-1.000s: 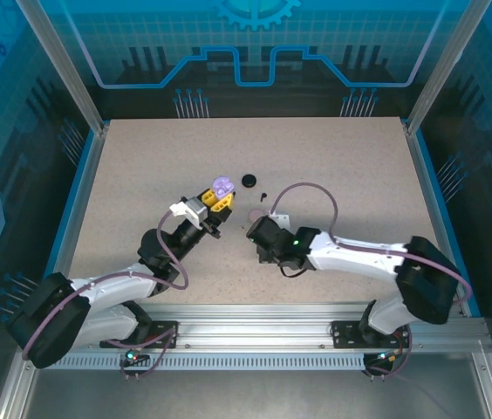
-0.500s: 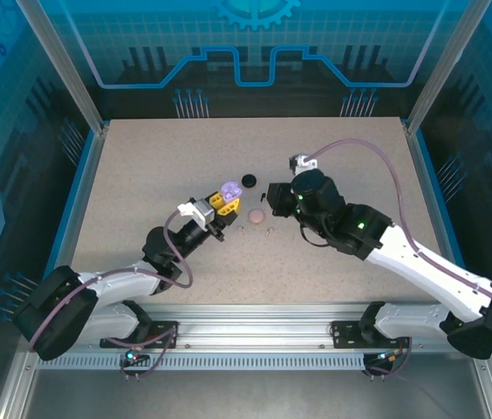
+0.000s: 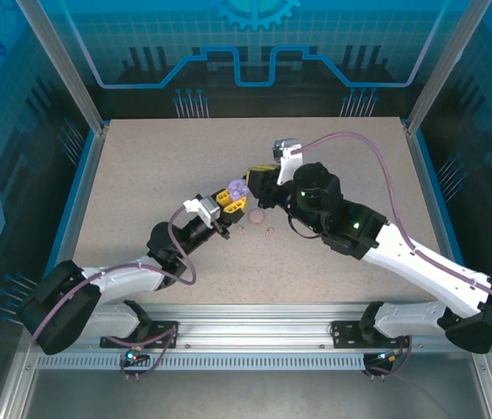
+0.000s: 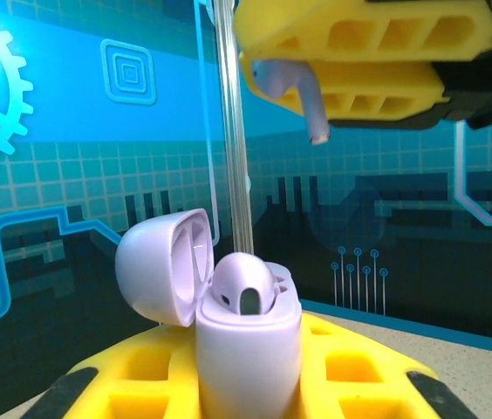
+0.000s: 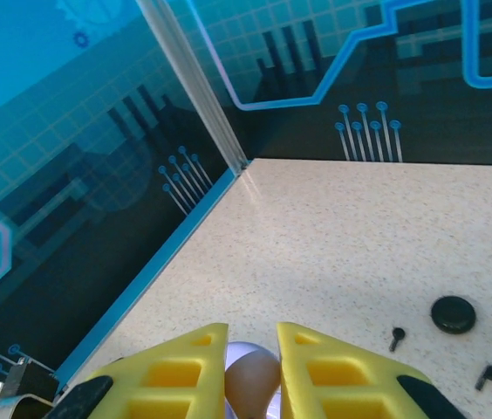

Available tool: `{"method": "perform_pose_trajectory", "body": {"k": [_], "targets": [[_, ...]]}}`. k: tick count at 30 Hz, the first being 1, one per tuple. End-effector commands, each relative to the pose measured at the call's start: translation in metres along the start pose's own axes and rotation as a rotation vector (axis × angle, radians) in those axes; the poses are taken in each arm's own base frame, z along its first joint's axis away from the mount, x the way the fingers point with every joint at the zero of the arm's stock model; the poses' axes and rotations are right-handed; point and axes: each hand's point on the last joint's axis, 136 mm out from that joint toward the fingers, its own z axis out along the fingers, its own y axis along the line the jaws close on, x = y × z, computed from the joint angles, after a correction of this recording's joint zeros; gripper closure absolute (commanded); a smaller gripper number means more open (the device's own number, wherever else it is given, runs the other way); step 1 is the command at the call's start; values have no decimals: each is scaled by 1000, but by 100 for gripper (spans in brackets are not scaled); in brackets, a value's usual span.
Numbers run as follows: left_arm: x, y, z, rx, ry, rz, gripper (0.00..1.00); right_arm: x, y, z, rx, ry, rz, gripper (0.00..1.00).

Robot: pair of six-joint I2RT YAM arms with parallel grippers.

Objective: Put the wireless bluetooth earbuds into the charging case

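Lilac earbud, stem pointing down, is pinched in the right claw; the open case, clenched upright by the left claw, sits just below.

No text, label, brand, number or sign can be read anywhere.
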Motion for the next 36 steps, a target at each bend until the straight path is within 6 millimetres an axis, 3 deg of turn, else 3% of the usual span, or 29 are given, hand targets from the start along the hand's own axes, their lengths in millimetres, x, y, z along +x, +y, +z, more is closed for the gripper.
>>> {"method": "perform_pose_trajectory", "body": {"k": [1,21,36], "targets": [[-13,-6,6,28,-41,-19,100,-7,16,6,-62,-78,-27,81],[-18,-5,8,26,-51,-15,100,23,9,22,-46,-61,-12,83],[-21,-4,8,19,-54,-3,100,42,-3,16,-30,-35,-2,87]]}}
